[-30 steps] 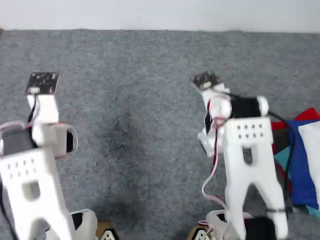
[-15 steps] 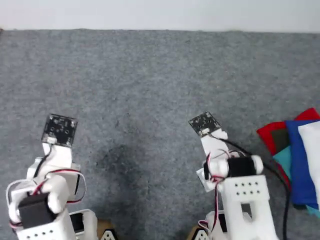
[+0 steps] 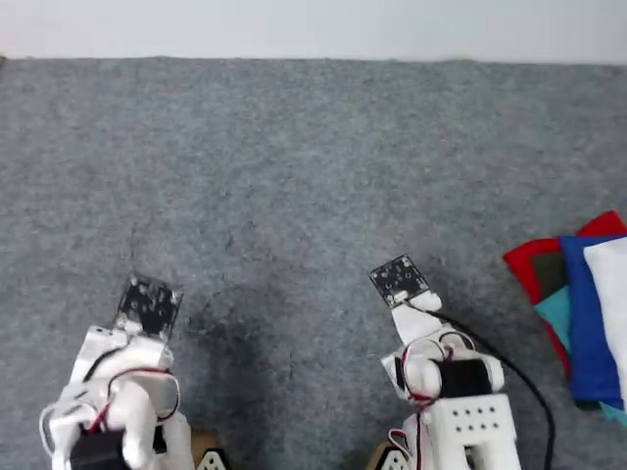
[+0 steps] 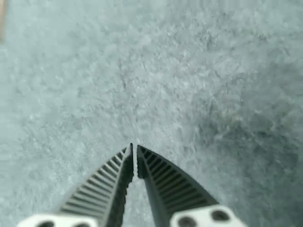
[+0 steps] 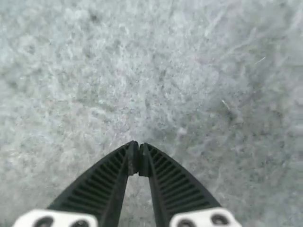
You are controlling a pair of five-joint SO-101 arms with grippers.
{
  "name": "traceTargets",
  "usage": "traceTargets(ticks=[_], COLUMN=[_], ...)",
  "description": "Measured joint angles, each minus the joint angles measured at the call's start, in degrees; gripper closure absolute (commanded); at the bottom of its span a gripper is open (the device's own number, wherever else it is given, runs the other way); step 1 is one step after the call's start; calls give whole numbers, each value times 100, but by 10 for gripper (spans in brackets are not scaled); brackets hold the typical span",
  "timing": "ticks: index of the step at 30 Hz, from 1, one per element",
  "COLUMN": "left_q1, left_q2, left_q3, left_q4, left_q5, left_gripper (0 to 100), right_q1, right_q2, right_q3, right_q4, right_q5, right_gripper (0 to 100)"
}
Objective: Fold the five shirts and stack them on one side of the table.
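A stack of folded shirts (image 3: 585, 315) lies at the table's right edge, with red, teal, blue and white layers showing. My left arm (image 3: 132, 382) is drawn back at the near left of the grey felt table (image 3: 294, 176). Its gripper (image 4: 134, 158) is shut with nothing in it, hanging over bare felt. My right arm (image 3: 431, 362) is drawn back at the near right, left of the stack. Its gripper (image 5: 138, 158) is shut and empty too, above the felt.
A pale wall (image 3: 313, 27) runs along the table's far edge. The arm bases (image 3: 294, 452) stand at the near edge.
Both arms have pulled back toward the near edge and folded down low. The shirt stack has not moved.
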State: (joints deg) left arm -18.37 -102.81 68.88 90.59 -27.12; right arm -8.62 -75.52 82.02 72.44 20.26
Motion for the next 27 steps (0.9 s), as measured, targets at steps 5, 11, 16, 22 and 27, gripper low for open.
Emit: traceTargets(ticks=[5, 11, 16, 22, 27], left_q1=[0, 0, 0, 0, 0], left_q2=[-18, -18, -18, -18, -9], left_q3=[132, 281, 774, 1618, 1776], left_q4=[0, -97, -510, -941, -1143], left_q5=[0, -18, -18, -44, -44], left_gripper=[987, 987, 987, 987, 987], right_q1=[-26, -18, -26, -26, -26], right_q2=[-1134, -2725, -2681, -2681, -2681], right_q3=[853, 1354, 1363, 1363, 1363], right_q4=[-53, 202, 211, 211, 211], right_q5=[0, -9, -9, -9, -9], right_gripper=[984, 984, 981, 983, 983])
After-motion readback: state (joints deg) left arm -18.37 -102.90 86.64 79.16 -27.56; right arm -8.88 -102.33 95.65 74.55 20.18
